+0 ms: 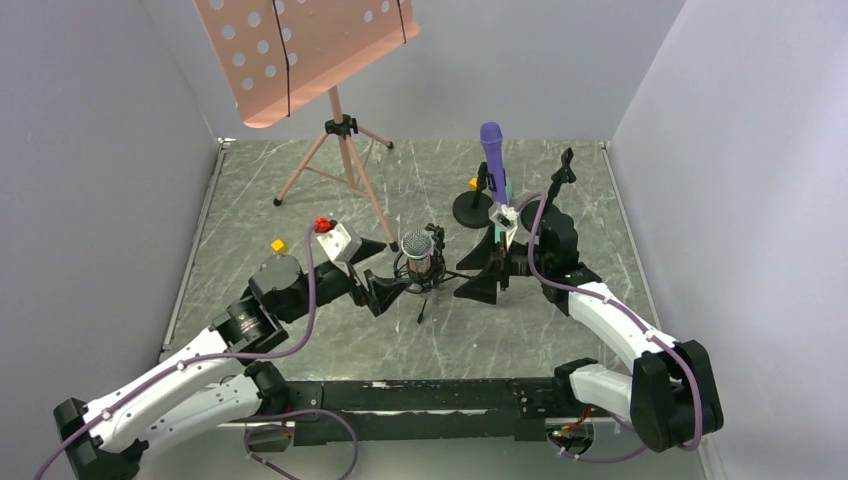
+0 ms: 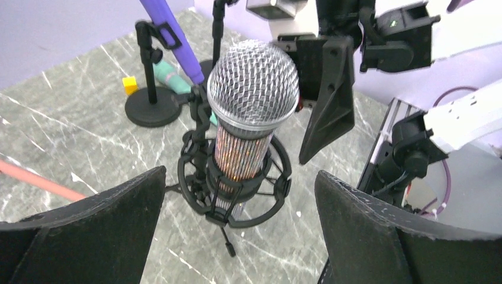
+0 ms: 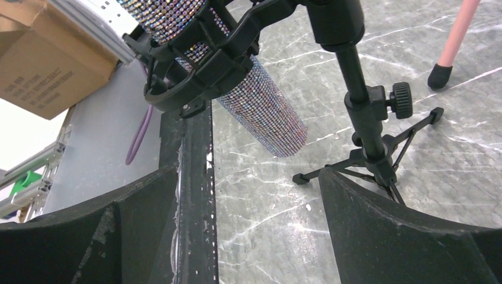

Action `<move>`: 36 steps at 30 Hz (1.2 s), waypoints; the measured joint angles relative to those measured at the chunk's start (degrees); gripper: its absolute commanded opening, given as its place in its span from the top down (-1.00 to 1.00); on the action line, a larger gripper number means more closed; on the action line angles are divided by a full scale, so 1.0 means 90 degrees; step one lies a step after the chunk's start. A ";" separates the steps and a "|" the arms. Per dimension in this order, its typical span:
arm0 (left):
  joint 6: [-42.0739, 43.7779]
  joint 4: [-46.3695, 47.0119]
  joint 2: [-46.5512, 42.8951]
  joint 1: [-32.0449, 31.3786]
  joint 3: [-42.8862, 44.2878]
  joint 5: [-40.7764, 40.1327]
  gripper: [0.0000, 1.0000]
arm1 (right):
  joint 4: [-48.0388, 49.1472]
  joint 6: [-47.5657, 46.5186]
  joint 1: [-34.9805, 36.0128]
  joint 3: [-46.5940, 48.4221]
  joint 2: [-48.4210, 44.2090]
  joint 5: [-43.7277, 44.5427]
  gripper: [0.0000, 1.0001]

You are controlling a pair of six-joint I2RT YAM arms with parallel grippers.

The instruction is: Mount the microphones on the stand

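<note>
The glittery bronze microphone [image 1: 417, 250] with a silver mesh head stands upright in a black shock mount [image 2: 237, 183] on a small tripod stand [image 3: 370, 130]. My left gripper [image 1: 385, 283] is open and empty just left of it; the microphone [image 2: 251, 106] shows ahead between the jaws [image 2: 237, 236]. My right gripper [image 1: 483, 270] is open and empty just right of it; its view [image 3: 248, 231] shows the glittery body [image 3: 260, 100] above. The purple microphone [image 1: 492, 160] sits tilted in a clip on a round-base stand [image 1: 472, 208]. The mint-green microphone [image 2: 169, 77] lies on the table beside that stand.
A pink music stand [image 1: 300, 50] on a tripod stands at the back left. A second empty clip stand [image 1: 563, 175] is at the back right. Small yellow cubes lie at the left [image 1: 278, 246] and by the round base [image 1: 472, 183]. A cardboard box [image 3: 53, 65] is off the table.
</note>
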 measured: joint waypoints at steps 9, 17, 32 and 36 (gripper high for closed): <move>0.0296 0.0957 0.0510 0.0403 -0.0818 0.0993 -0.99 | -0.0525 -0.0593 -0.0017 0.0192 0.0007 -0.0267 -0.99; 0.0610 0.1824 0.1093 0.0461 -0.0782 0.1426 -0.91 | -0.0716 -0.0855 -0.0053 0.0253 0.0007 -0.0330 -0.99; 0.0719 0.2647 0.1430 0.0461 -0.0767 0.1479 -0.71 | -0.0777 -0.0879 -0.0066 0.0279 0.0075 -0.0459 -0.99; 0.0753 0.2737 0.1593 0.0461 -0.0719 0.1477 -0.60 | -0.0787 -0.0879 -0.0066 0.0282 0.0109 -0.0474 -0.99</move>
